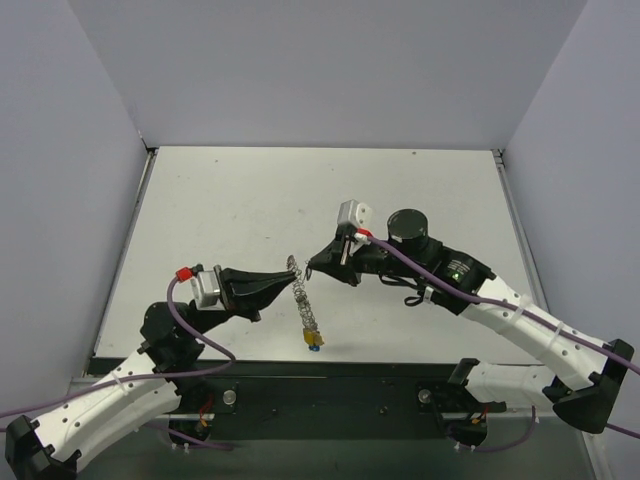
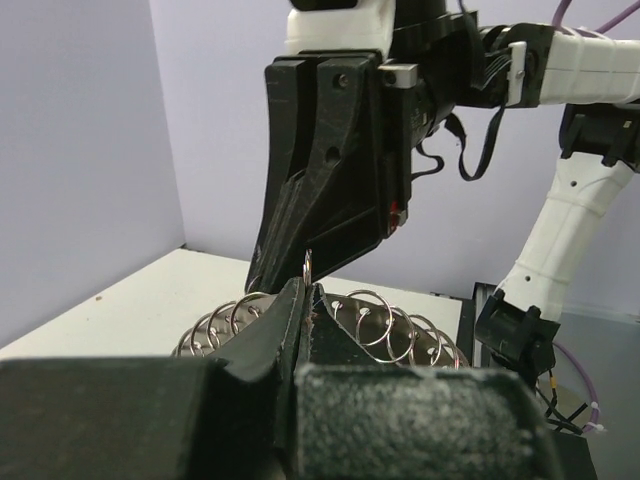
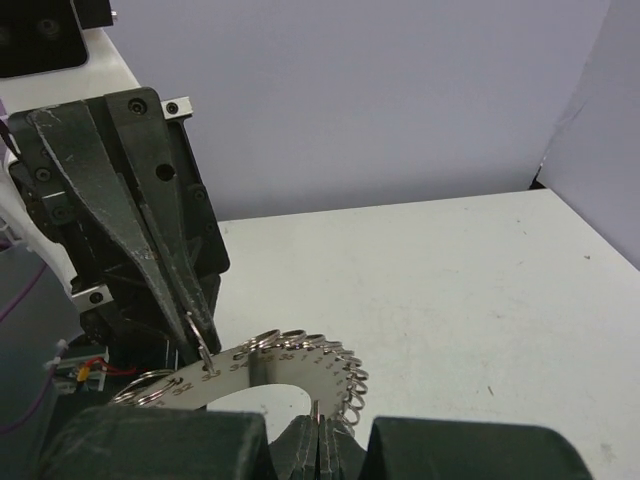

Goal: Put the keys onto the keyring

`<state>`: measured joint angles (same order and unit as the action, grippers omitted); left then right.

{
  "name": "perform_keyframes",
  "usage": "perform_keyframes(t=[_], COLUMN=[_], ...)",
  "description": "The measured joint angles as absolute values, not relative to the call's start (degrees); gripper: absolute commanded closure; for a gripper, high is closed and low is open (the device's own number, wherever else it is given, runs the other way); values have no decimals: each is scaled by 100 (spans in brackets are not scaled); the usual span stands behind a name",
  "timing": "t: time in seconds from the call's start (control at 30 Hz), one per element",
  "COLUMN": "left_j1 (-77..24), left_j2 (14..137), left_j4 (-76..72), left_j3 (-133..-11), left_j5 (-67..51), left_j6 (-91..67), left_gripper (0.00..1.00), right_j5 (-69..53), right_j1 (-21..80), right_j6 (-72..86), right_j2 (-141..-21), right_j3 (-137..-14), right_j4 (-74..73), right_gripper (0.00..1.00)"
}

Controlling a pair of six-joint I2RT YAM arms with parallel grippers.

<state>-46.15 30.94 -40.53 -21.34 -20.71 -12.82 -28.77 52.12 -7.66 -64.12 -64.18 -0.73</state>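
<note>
The keyring point(image 1: 305, 303) is held between the two arms near the middle of the bench point(image 1: 230, 200), towards its near edge. From above it shows edge-on, like a short spring running from the pincer tips down towards the arms' bases. The left pincer point(image 1: 284, 287) comes at it from the left and the right pincer point(image 1: 313, 266) from the right, their tips nearly meeting at its far end. In the right wrist view the keyring is a flat silvery crescent with numbers along it and small wire loops all round its rim, open in the middle. There the right pincer's fingers point(image 3: 318, 440) are pressed together on a thin bit of metal at the crescent's near rim. The left pincer's tips are closed on one small loop at its left side. The left wrist view shows the same loop standing up between the left fingers point(image 2: 290, 310), with the coil of loops spread behind it. The keys point(image 1: 314, 341) show only as a small yellow and blue cluster at the keyring's near end, touching it; whether they are threaded on cannot be told.
</note>
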Motion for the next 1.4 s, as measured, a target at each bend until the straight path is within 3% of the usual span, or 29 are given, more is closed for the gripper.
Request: perform_keyframes(t=[1.4], left_j1=[-4619], left_j2=[3326], left_j4=[-3387], left_j3=[-2134], left_j5=[-1671], left_j6=[-1026], left_gripper=[100], right_j5=[-3199], right_j1=[5212], right_j6=[-884], right_j2=[-6545], right_j3=[-6646], right_j4=[-421], right_gripper=[100])
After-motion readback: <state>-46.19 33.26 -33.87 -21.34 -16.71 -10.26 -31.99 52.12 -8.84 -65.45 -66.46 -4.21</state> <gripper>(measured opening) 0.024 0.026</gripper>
